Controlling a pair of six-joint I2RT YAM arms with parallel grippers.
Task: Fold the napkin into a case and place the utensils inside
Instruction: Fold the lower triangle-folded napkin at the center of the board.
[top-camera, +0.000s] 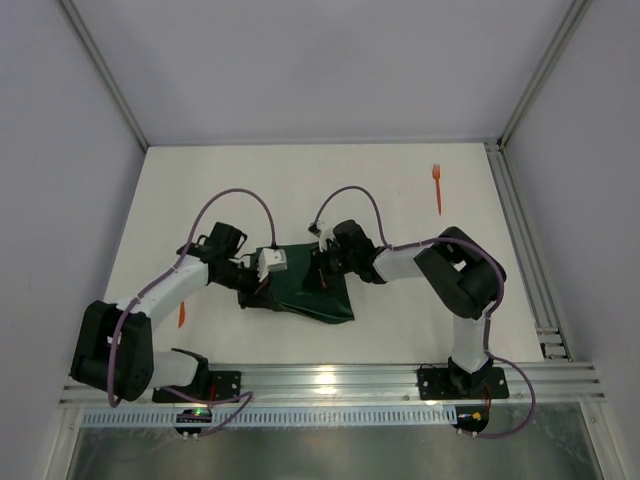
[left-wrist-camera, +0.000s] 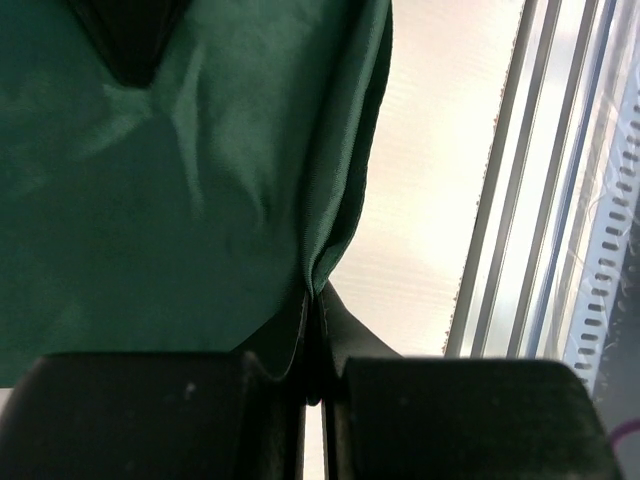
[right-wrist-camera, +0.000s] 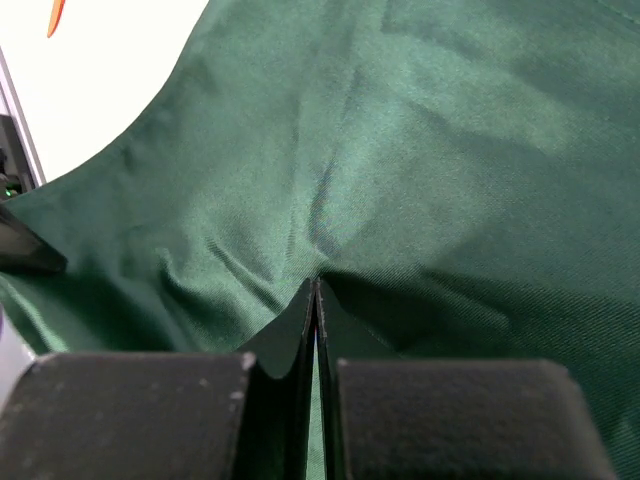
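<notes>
Near edge first: the metal rail (top-camera: 330, 378) with both arm bases on it. Just past that, an orange utensil (top-camera: 181, 315) lies on the white table (top-camera: 300, 190) right beside the left arm; it's thin and partly crowded by the arm, so I can't tell what kind it is.

Mid-table is the napkin (top-camera: 312, 292), a rumpled dark green heap rather than a flat square, bunched between the two wrists; its edges are only partly covered by the arms from above. The left gripper (left-wrist-camera: 313, 330) has its jaws squeezed together on a pinched fold at the cloth's edge, with only a sliver of gap visible; the cloth fills most of that wrist view, with table and rail off to the right. The right gripper (right-wrist-camera: 315, 310) is also clamped tight on a puckered ridge of cloth; its fingertips are buried in the fabric. An orange sliver (right-wrist-camera: 56, 14) is cut off at that view's top corner, probably a utensil.

Far right, well apart from everything, the orange fork (top-camera: 437, 188) lies alone.
</notes>
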